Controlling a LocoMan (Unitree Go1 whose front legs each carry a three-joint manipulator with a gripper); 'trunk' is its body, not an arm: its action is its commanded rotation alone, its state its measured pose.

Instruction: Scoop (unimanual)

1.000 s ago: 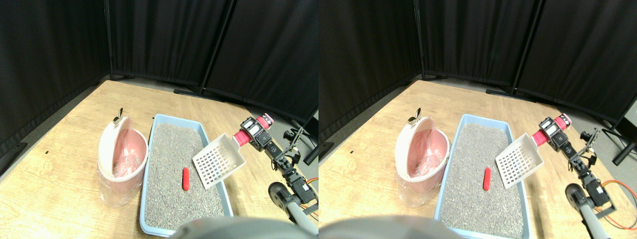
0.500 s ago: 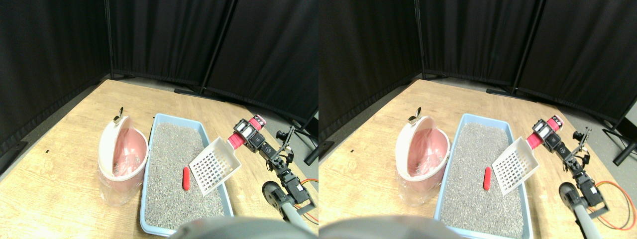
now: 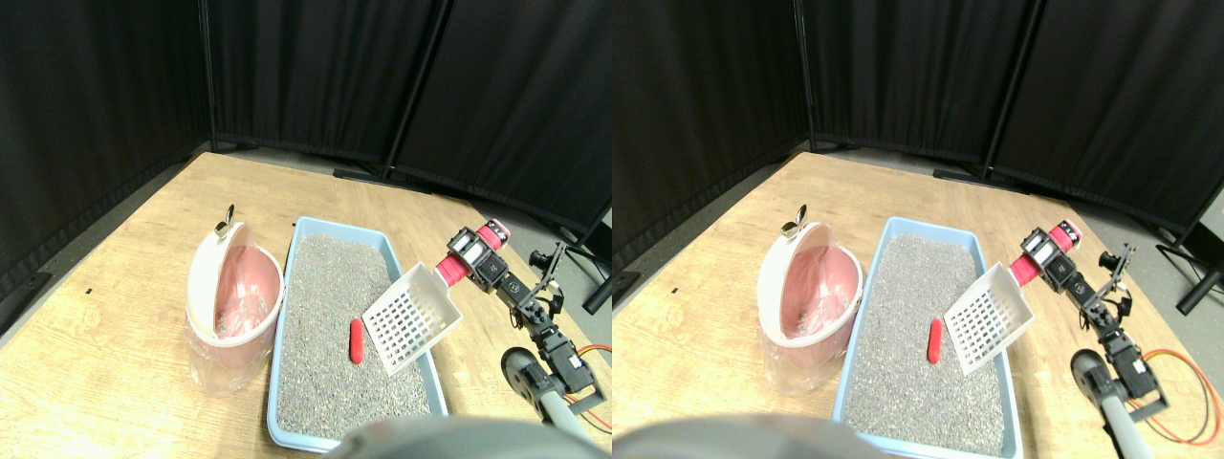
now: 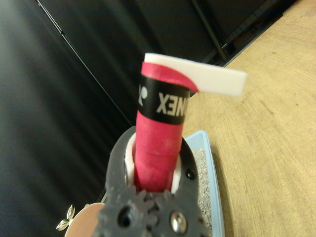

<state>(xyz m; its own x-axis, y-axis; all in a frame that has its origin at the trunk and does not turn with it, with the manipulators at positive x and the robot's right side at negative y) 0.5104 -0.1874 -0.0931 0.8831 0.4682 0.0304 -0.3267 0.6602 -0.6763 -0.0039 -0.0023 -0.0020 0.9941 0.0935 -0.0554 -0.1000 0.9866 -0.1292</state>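
Stereo pair view: right gripper point(image 3: 475, 256) carries white slotted scoop point(image 3: 409, 318) over blue litter tray point(image 3: 284, 382); red piece point(image 3: 356, 341) lies on litter just beside scoop edge. Advise low entry under piece, then level lift.
Wrist view: jaws clenched around red wrapped handle point(image 4: 160, 148).

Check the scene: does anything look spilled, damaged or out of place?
Nothing looks spilled or damaged. The one odd item is a small red object lying on the grey litter in the blue tray, beside the white scoop.
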